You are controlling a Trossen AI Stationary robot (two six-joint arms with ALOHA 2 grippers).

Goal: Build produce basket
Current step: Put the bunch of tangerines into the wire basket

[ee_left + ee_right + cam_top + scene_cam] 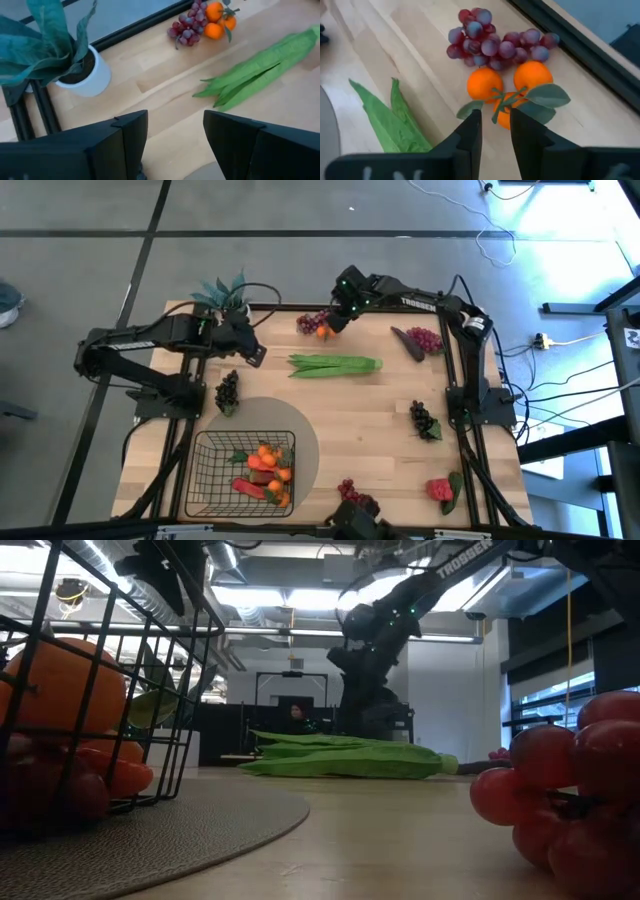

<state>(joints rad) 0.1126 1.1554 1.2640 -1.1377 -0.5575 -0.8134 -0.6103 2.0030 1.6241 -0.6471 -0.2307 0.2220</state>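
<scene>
My right gripper (495,131) hangs just above the tangerines (512,87) at the upper middle of the high view. Its fingers stand only a little apart, with a narrow gap, and they hold nothing. The leafy stem of the tangerines lies right before the tips. My left gripper (175,145) waits at the upper left of the table (390,430), near the plant (225,292), with fingers partly open and empty.

The basket (205,480) stands at the lower left of the high view, on the grey mat (300,430). It has already some orange and red produce inside; I cannot count those pieces exactly. So I judge the task is started but far from finished, because most produce is outside.

Outside the basket I count, in the high view:
- 1 cluster of 3 tangerines, touching 1 purple grape bunch (310,321)
- 1 bundle of green beans (335,365) in the middle
- 1 red grape bunch (427,339) at the upper right, with 1 dark long piece (405,342) beside it that I cannot name
- 2 dark grape bunches, 1 at the left (227,392) and 1 at the right (423,420)
- 1 red grape bunch (350,490) at the lower middle
- 1 strawberry (440,490) at the lower right
</scene>
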